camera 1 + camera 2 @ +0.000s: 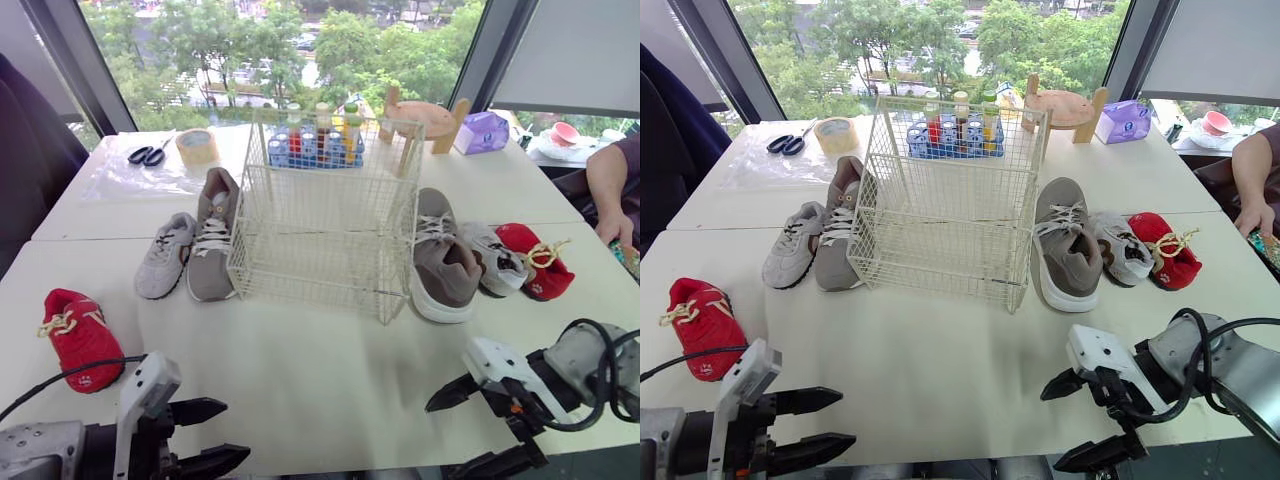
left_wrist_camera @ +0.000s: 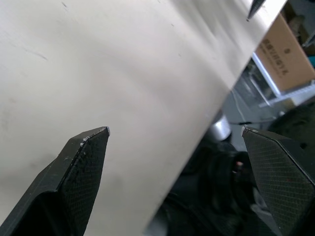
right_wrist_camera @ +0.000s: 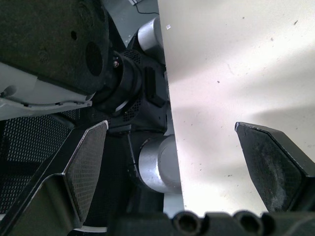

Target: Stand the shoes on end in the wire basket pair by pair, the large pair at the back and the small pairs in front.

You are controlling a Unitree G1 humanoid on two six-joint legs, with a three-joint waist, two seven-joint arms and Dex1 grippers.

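Left gripper [image 1: 232, 432] and right gripper [image 1: 442, 441] hover wide open, empty. Wire basket [image 1: 320, 215] holds no shoe yet, so next should be reaching for a large grey shoe [image 1: 443, 262]

Looked like an office or lab workroom on an upper floor: big windows [image 1: 300, 50] gave onto treetops and a street. White tables [image 1: 330, 370] stood pushed together, holding scissors [image 1: 148, 154] and a tape roll [image 1: 197, 146]. A cardboard box [image 2: 288, 49] sat past the table edge, and a person's arm [image 1: 610, 190] rested at the side.

scissors [image 1: 148, 154] beside tape roll [image 1: 197, 146], purple box [image 1: 481, 132] beside wooden stool [image 1: 425, 120]
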